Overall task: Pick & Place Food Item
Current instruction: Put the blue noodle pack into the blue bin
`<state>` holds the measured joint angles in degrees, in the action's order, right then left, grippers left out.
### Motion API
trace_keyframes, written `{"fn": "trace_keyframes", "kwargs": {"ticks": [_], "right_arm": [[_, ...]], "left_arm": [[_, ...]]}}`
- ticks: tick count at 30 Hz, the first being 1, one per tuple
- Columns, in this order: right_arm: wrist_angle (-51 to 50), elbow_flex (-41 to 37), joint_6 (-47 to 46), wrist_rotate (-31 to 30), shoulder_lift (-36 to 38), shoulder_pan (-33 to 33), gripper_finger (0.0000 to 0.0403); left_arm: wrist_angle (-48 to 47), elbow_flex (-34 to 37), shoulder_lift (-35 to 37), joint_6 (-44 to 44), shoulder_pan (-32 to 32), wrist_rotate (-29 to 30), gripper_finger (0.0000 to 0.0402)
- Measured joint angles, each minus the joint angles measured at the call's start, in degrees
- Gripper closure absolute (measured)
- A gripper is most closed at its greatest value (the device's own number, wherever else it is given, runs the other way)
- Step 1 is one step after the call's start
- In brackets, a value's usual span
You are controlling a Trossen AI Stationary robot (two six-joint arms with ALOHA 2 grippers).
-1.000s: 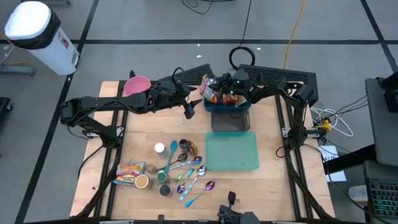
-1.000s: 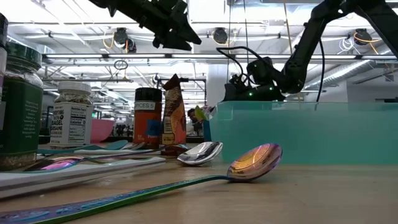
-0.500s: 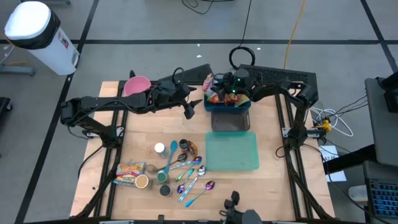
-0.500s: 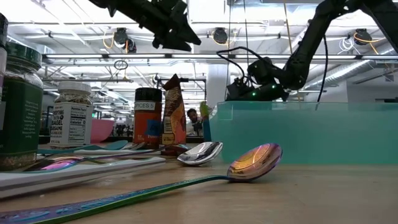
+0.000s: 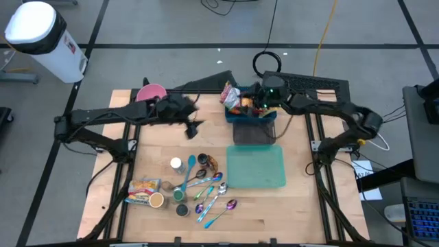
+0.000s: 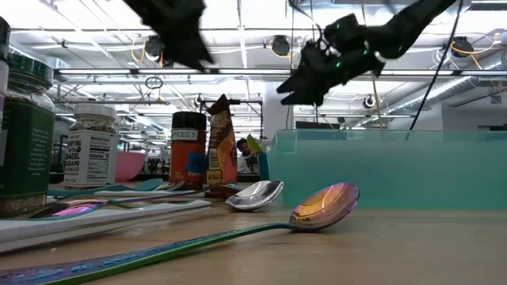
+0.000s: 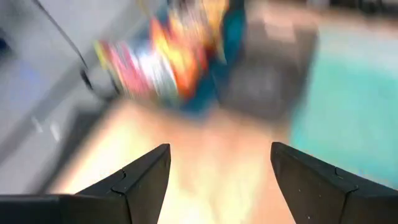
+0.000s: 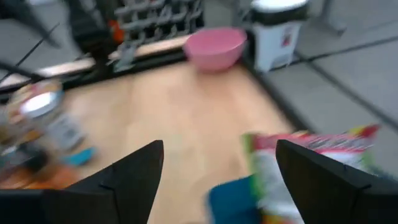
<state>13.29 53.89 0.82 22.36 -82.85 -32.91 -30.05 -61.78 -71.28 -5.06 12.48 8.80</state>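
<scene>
Bright snack packets (image 5: 232,98) stand in a blue bin (image 5: 252,118) at the table's far side. They also show blurred in the left wrist view (image 7: 165,59), and one shows in the right wrist view (image 8: 311,155). My right gripper (image 5: 248,100) hangs open just above the bin, nothing between its fingers (image 8: 217,146). My left gripper (image 5: 193,129) hovers open over bare wood to the left of the bin, also empty (image 7: 217,149). Another snack packet (image 5: 143,188) lies flat at the near left.
A dark container (image 5: 254,134) and a teal tray (image 5: 255,168) lie nearer than the bin. Spoons (image 5: 209,192) and spice jars (image 5: 177,165) crowd the near middle. A pink bowl (image 5: 152,92) sits at the far left. Bare wood lies between bowl and bin.
My right gripper has risen out of the bin, drawn back a little toward the table's right, and opened; the packets stay in the bin. My left gripper has pulled away from the bin toward the table's left edge and tipped its fingers further down, still open.
</scene>
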Motion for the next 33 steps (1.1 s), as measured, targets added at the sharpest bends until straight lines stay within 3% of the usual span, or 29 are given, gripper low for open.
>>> {"fn": "trace_keyframes", "kwargs": {"ticks": [3, 7, 12, 17, 20, 25, 28, 33], "right_arm": [[-9.00, 0.00, -0.07, -4.97, 4.76, 5.26, 0.0106], [-15.96, -0.06, 1.64, -16.45, 8.21, 13.56, 0.0121], [-15.52, -0.07, 3.54, -23.49, 9.31, 22.06, 0.0135], [-14.97, -0.07, 4.59, -23.93, 9.24, 26.40, 0.0144], [-14.84, -0.07, 4.63, -23.96, 9.25, 27.28, 0.0148], [-14.63, -0.07, 4.41, -23.98, 9.22, 27.41, 0.0149], [-14.36, -0.07, 4.41, -23.93, 9.18, 27.41, 0.0149], [-13.93, -0.07, 4.41, -23.87, 9.18, 27.41, 0.0149]], "left_arm": [[-16.97, -0.05, 2.13, -7.17, -2.61, -3.64, 0.0117], [-36.43, 0.01, 2.44, -25.14, -8.34, -4.71, 0.0117], [-48.92, 2.84, 2.44, -43.82, -18.22, -6.05, 0.0117], [-48.54, 8.52, 2.39, -54.06, -28.42, -15.67, 0.0117], [-44.99, 12.65, 2.30, -54.50, -34.28, -20.57, 0.0117], [-38.95, 18.24, 2.26, -55.36, -42.69, -33.79, 0.0117], [-38.64, 19.44, 2.29, -55.61, -47.68, -33.44, 0.0117], [-33.65, 21.29, 2.29, -58.00, -53.52, -24.26, 0.0117]]}}
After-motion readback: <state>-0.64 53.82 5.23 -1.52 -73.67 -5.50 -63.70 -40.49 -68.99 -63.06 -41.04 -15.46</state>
